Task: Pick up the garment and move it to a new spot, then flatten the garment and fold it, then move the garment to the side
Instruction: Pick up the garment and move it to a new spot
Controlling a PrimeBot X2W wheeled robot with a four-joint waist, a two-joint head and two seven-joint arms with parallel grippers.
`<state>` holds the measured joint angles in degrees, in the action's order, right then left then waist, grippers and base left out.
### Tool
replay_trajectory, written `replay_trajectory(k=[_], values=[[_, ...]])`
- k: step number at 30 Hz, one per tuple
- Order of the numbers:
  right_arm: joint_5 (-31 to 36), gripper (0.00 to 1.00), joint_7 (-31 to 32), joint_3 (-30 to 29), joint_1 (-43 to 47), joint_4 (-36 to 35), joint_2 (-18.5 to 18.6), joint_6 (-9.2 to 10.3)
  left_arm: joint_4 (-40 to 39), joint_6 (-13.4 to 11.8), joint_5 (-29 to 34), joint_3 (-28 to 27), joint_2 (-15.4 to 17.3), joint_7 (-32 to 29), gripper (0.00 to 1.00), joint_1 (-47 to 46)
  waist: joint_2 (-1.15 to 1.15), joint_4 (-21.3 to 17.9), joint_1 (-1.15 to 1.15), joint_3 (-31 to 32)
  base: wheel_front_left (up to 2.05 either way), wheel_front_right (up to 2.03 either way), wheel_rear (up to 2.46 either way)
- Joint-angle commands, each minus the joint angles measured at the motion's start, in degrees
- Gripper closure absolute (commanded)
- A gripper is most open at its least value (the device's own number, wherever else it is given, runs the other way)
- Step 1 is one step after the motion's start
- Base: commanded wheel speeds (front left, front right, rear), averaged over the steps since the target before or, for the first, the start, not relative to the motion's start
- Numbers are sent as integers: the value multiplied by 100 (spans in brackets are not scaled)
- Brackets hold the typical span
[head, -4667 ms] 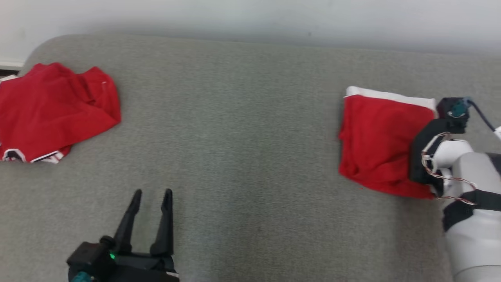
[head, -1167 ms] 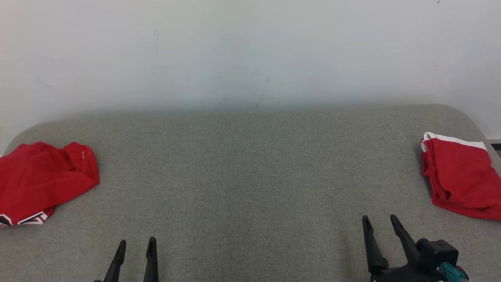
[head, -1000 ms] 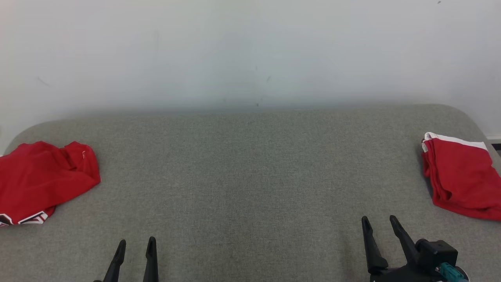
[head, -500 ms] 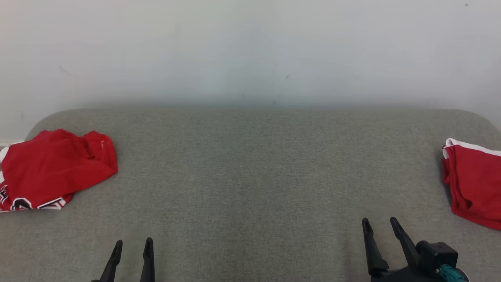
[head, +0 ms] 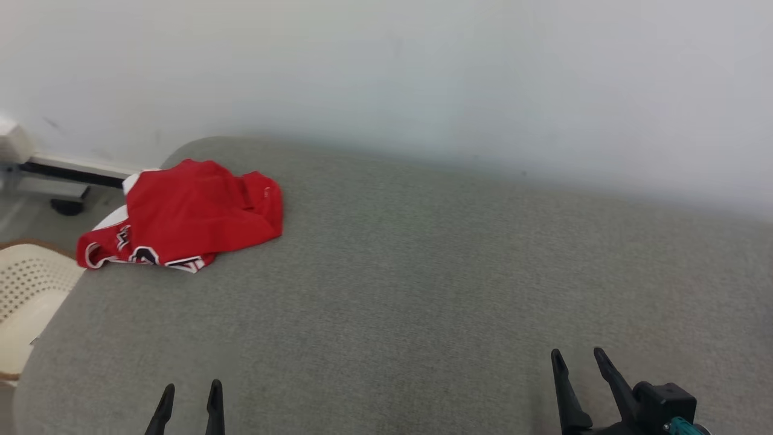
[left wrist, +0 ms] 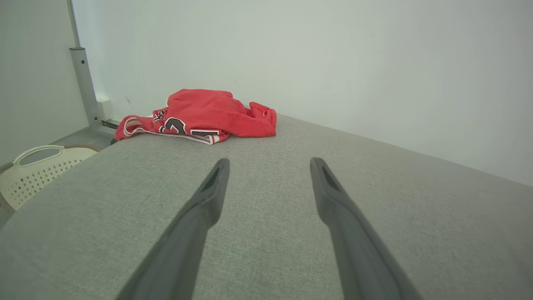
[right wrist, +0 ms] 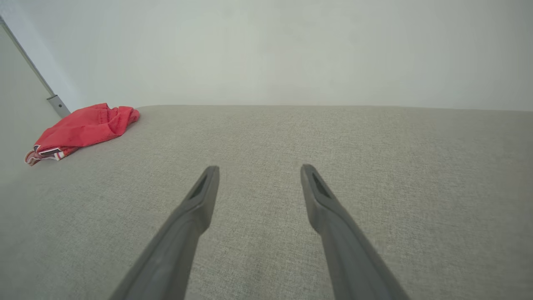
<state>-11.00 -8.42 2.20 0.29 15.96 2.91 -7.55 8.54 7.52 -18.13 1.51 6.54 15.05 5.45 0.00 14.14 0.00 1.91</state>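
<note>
A crumpled red garment (head: 193, 217) lies on the far left corner of a grey cushion (head: 423, 290), with part of its white-edged hem hanging over the cushion's left end. Dark figures outlined in white run along the garment's lower fold, one curved like a numeral in the left wrist view (left wrist: 208, 114), but the folds cut them short and none can be read whole. The left gripper (head: 189, 389) hovers over the cushion's near edge, its two dark fingers set apart with nothing between them. The right gripper (head: 577, 356) hovers further along the same near edge, likewise parted and empty. Both wrist views confirm the gaps, the left gripper (left wrist: 270, 162) pointing toward the garment and the right gripper (right wrist: 259, 168) pointing across the cushion's bare middle, the garment (right wrist: 83, 129) well off to one side. A cream perforated basket (head: 24, 290) stands beside the cushion's left end, and a pale wall (head: 423, 72) rises behind the cushion. Compared with half a second ago, the head camera has swung left, bringing the basket into frame. The garment's place on the cushion and the spread of both grippers match that earlier moment.
</note>
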Motion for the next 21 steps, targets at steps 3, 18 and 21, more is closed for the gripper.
replay_trajectory(k=[3, 18, 21], values=[[-76, 0, -28, 49, 128, 15, -5, 13, 12, -9, 6, 0, 73, 20, 0, 138, 0, 916, 0, 190, 0, 0, 0], [-63, 0, 39, 544, -313, 152, -1, 13, -260, -9, 28, -373, -59, 20, 0, 396, 0, 1547, 0, -142, 0, 0, 0], [-47, 0, 22, 570, -394, 201, -1, 13, -293, -9, 54, -404, -104, 20, 0, 409, 0, 1555, 0, -159, 0, 0, 0]])
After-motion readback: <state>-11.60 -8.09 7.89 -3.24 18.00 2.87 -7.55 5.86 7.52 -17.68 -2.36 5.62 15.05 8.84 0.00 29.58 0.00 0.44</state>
